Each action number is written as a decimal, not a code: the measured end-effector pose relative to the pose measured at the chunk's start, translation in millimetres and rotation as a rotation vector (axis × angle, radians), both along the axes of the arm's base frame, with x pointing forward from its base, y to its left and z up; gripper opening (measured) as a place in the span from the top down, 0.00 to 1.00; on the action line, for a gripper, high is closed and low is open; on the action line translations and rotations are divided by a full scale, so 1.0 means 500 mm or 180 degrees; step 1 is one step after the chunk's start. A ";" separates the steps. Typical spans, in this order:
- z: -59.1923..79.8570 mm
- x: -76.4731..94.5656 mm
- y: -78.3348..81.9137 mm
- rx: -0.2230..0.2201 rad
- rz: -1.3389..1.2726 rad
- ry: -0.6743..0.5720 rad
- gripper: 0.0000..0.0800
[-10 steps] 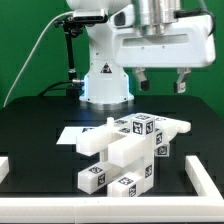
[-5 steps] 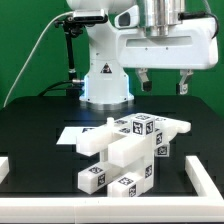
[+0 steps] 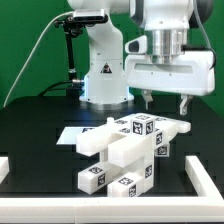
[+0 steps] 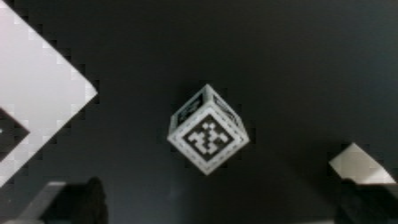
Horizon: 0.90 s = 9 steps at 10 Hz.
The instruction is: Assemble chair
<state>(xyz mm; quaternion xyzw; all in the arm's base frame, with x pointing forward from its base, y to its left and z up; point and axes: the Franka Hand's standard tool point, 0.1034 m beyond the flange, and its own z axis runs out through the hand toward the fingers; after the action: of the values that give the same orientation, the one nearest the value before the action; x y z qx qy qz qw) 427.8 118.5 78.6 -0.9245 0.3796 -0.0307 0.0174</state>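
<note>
The partly built chair (image 3: 128, 152), a cluster of white blocky parts with black-and-white tags, stands at the middle of the black table. My gripper (image 3: 167, 101) hangs above and behind it, toward the exterior view's right, open with nothing between its fingers. In the wrist view a small white part with a tag (image 4: 210, 128) lies on the black surface, straight ahead of the gripper (image 4: 224, 204), whose dark fingers (image 4: 79, 200) show at the frame's edge. A white panel (image 4: 36, 95) and a white corner (image 4: 366, 165) lie to either side of it.
The marker board (image 3: 72, 132) lies flat just behind the chair, on the exterior view's left. A thin white border frame (image 3: 205, 180) runs along the table's sides and front. The robot's base (image 3: 103, 80) stands at the back, with a black cable beside it.
The gripper has come down toward the table, behind the chair, and has stayed open. The chair parts have not moved.
</note>
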 end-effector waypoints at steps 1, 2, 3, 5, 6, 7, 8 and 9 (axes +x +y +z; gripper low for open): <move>-0.011 -0.003 0.004 -0.0021 0.0018 0.0017 0.19; -0.026 0.003 0.005 -0.0055 0.0032 0.0006 0.19; -0.046 0.010 0.001 -0.0093 0.0022 0.0003 0.19; -0.072 0.012 -0.001 -0.0143 0.0037 0.0022 0.19; -0.077 0.016 -0.001 -0.0155 0.0041 0.0025 0.19; -0.081 0.016 -0.002 -0.0152 0.0014 0.0022 0.19; -0.082 0.016 -0.002 -0.0152 0.0023 0.0023 0.19; -0.082 0.016 -0.002 -0.0152 0.0028 0.0024 0.19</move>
<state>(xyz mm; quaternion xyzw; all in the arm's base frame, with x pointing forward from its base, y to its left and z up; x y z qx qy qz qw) 435.8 117.3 37.8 -0.9264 0.3748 -0.0362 -0.0060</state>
